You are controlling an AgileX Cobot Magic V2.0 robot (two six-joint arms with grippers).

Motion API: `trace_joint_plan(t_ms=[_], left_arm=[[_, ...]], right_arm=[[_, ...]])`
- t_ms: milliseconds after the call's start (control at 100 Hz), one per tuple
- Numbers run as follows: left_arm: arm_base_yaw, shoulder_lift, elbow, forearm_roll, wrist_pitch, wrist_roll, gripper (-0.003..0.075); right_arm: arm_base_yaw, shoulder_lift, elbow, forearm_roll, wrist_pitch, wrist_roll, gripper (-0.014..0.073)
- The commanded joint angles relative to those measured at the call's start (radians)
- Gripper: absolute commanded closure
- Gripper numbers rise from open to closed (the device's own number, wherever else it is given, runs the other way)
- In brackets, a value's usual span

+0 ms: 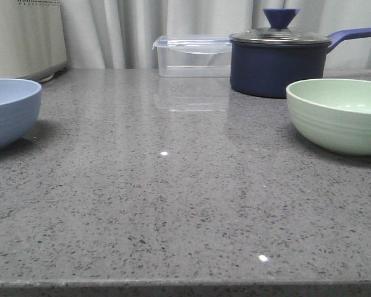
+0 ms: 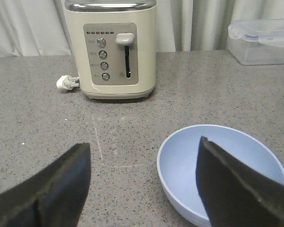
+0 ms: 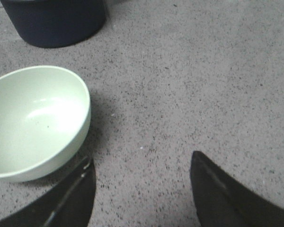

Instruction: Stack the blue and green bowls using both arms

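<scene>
On the bench (image 1: 173, 204), the green bowl (image 1: 340, 114) sits at three o'clock and the blue bowl (image 1: 9, 111) at nine, well apart. Each should be gripped by its rim. The left end effector (image 2: 142, 184) and right end effector (image 3: 142, 189) both gape empty. The front view cuts off both bowls and shows neither arm.

front view sits low at the counter (image 1: 173, 204) edge, facing the curtains; wrist views look forward at a slant across the counter.
</scene>
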Motion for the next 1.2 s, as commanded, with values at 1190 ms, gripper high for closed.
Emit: trace_joint_plan(t_ms=[1190], left_arm=[[0.001,0.014,-0.037,-0.012,-0.094,0.001,0.0241]], right_arm=[[0.117,0.871,-0.674,0.038,0.359,-0.027,0.0118]])
